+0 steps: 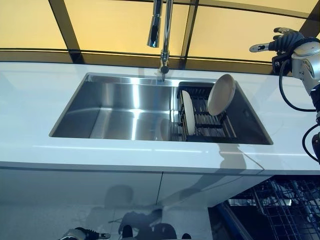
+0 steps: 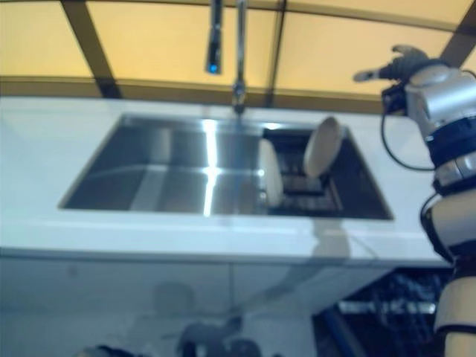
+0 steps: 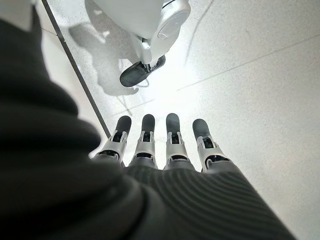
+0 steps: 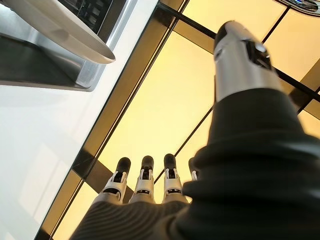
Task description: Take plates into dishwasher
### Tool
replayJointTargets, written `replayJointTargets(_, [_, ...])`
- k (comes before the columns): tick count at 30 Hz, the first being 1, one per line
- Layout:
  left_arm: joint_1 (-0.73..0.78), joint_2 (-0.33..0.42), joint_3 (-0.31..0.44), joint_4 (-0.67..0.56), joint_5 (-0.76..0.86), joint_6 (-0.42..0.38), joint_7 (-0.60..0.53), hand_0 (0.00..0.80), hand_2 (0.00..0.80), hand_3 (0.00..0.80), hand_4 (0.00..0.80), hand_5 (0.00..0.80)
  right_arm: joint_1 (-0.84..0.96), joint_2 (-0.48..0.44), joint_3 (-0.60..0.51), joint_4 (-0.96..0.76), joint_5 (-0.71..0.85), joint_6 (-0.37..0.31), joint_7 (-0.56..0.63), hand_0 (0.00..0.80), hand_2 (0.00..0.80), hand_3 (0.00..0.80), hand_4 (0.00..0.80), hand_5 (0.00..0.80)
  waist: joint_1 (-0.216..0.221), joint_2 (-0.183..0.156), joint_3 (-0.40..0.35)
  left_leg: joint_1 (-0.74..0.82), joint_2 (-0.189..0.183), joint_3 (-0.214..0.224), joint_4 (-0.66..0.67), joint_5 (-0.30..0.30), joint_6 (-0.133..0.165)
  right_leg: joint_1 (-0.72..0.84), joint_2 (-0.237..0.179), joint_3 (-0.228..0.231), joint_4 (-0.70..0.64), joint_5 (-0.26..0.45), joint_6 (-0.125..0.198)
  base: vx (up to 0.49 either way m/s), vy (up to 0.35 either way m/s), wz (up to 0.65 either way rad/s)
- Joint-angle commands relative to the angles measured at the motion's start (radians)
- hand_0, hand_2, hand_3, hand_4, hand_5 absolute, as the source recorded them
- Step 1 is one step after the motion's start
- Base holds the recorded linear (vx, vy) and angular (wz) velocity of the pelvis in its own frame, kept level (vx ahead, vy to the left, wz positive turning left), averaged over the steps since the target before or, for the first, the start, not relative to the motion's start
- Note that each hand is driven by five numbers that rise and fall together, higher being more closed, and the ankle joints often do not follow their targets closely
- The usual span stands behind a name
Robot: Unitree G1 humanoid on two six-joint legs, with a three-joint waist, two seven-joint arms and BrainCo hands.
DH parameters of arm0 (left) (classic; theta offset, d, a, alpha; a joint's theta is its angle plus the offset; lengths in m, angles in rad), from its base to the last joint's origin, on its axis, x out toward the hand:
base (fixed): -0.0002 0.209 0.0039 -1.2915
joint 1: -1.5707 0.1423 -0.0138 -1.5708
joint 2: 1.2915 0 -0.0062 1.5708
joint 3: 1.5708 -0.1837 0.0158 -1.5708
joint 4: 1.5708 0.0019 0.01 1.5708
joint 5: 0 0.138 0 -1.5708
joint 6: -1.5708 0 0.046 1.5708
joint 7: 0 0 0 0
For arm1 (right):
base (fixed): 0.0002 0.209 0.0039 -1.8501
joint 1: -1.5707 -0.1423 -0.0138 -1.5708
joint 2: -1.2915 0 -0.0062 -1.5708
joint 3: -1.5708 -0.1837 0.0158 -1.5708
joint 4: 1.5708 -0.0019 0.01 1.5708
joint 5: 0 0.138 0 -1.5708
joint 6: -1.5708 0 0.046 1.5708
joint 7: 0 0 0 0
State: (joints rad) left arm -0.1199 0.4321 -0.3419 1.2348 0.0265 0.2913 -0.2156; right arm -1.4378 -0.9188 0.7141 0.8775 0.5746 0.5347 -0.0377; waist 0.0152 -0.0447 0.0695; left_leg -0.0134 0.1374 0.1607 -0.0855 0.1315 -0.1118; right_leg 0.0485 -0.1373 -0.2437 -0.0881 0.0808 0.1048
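Observation:
Two cream plates stand in a dark rack (image 1: 210, 122) in the right part of the steel sink (image 1: 120, 107). One plate (image 1: 188, 112) stands on edge at the rack's left; the other plate (image 1: 221, 94) leans against the rack's back right. My right hand (image 1: 283, 41) is raised above the counter's far right, well clear of the plates, fingers (image 4: 145, 180) straight and empty. My left hand (image 1: 75, 233) hangs low by the floor, fingers (image 3: 172, 137) straight, holding nothing.
A tall tap (image 1: 163, 35) rises behind the sink's middle. White counter (image 1: 30, 100) surrounds the sink, with a yellow window wall behind. The open dishwasher's wire basket (image 1: 280, 205) shows at the lower right, below the counter edge.

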Motion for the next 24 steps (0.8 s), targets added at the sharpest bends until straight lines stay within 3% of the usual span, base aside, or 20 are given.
replayJointTargets(1, [-0.047, 0.035, -0.042, 0.018, 0.014, 0.014, 0.018, 0.0, 0.0, 0.0, 0.0, 0.0, -0.16, -0.057, 0.059, -0.013, -0.023, -0.007, 0.003, 0.0, 0.0, 0.0, 0.0, 0.0, 0.023, -0.034, 0.026, 0.029, 0.033, 0.014, -0.002, -0.034, -0.042, 0.005, -0.042, 0.016, 0.001, -0.005, 0.067, 0.045, 0.01, 0.0])
replayJointTargets(24, [-0.091, 0.042, -0.072, -0.01, -0.03, 0.025, 0.044, 0.0, 0.0, 0.0, 0.0, 0.0, -0.112, 0.004, 0.03, -0.038, -0.014, 0.009, -0.05, 0.0, 0.0, 0.0, 0.0, 0.0, 0.032, -0.021, 0.106, -0.022, 0.03, -0.007, -0.002, -0.024, -0.043, -0.04, -0.039, 0.021, 0.001, 0.0, 0.063, 0.0, 0.0, 0.0])
